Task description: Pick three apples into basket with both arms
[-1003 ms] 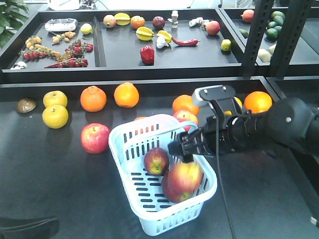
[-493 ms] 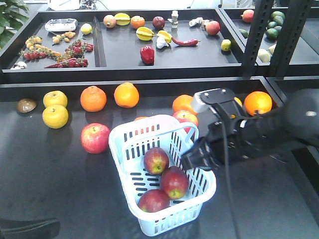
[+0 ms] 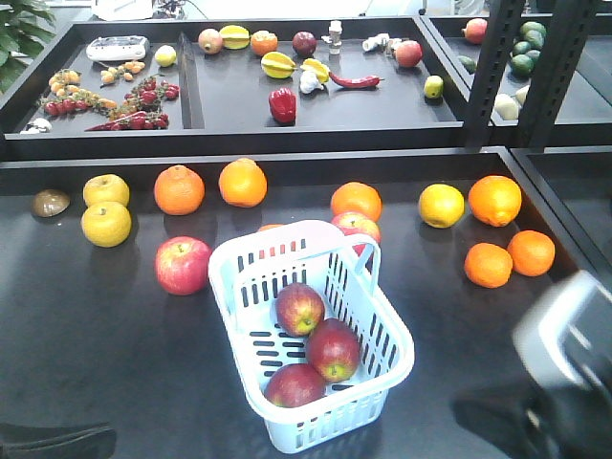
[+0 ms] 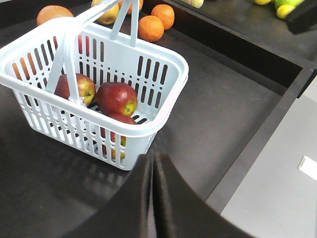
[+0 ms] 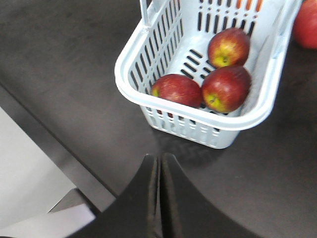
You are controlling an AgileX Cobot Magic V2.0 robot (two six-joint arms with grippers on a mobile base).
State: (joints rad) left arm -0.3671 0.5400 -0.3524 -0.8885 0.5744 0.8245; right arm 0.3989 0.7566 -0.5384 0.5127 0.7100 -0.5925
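Three apples fill the basket (both pincers closed, apart).

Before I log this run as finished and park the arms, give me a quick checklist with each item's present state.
1. Three apples lie in the basket: ok.
2. Basket upright on the table: ok.
3. Left gripper shut, holding nothing: ok.
4. Right gripper shut, holding nothing: ok.
5. Both grippers outside the basket: ok.
6. Pink-red apple outside the basket, left of it: ok.
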